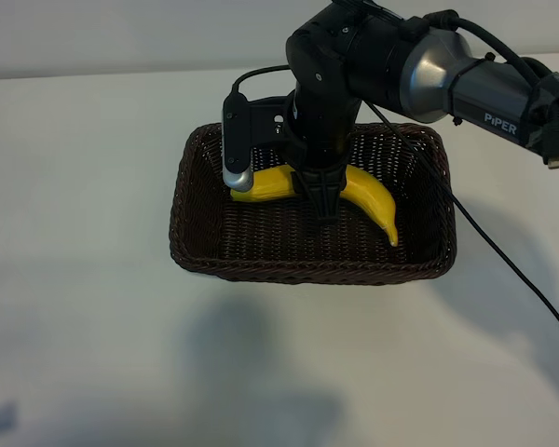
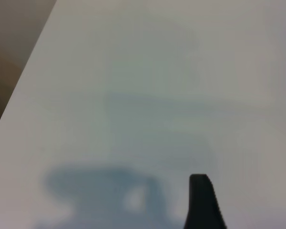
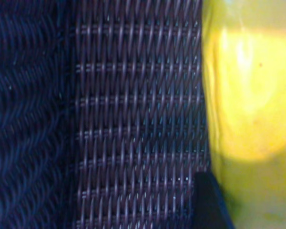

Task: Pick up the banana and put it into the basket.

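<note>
Inside the basket (image 1: 429, 200), the right claw (image 1: 322, 197) grips the banana (image 1: 368, 196) mid-floor.

A curved bright yellow banana (image 1: 368, 197) was seen inside the rectangular dark brown wicker basket (image 1: 261, 265), low over its woven floor.

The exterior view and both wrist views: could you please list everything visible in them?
banana: one, bright yellow, inside the basket, held across its middle.
basket: one, dark brown wicker, on the table at the scene's middle.
table: one, white, under everything.
cable: one, black, trailing from the right arm across the table.
right end effector: one, black, lowered into the basket, closed on the banana.
left end effector: one dark fingertip visible, above bare table, holding nothing.
</note>
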You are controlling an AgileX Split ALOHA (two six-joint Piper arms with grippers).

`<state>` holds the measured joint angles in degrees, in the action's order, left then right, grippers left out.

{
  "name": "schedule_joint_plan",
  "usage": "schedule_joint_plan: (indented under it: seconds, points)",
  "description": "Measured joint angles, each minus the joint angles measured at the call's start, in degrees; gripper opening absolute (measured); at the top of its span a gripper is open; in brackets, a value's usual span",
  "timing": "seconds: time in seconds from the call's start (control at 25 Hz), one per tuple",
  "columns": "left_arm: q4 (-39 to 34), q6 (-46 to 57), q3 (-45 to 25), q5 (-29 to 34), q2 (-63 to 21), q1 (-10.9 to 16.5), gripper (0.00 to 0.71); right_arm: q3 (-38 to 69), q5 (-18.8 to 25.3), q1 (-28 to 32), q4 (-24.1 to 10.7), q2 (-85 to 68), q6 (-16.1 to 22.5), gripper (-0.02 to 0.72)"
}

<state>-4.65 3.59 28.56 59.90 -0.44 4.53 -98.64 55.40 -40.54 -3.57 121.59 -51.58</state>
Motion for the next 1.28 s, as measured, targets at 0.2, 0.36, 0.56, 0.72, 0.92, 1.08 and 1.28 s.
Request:
schedule_joint_plan:
  seconds: [0.2,0.36,0.56,0.72,0.92,1.08,1.28]
  points:
    - [0.00,0.00,0.00,0.00,0.00,0.00,0.483,0.00,0.00,0.00,0.00,0.00,0.00,0.501]
    - [0.00,0.00,0.00,0.00,0.00,0.00,0.483,0.00,0.00,0.00,0.04,-0.19,0.00,0.527]
    - [0.00,0.05,0.00,0.00,0.00,0.00,0.483,0.00,0.66,0.00,-0.01,-2.85,0.00,0.530]
    - [0.00,0.05,0.00,0.00,0.00,0.00,0.483,-0.02,2.03,0.41,-0.14,-4.75,-0.26,0.530]
    - [0.00,0.05,0.00,0.00,0.00,0.00,0.483,-0.06,2.36,2.78,-0.19,-5.28,-0.44,0.519]
    - [0.00,0.05,0.00,0.00,0.00,0.00,0.483,-0.06,2.96,6.64,0.53,-5.28,2.48,0.511]
    - [0.00,0.05,0.00,0.00,0.00,0.00,0.483,-0.06,4.09,13.48,3.18,-5.87,13.79,0.511]
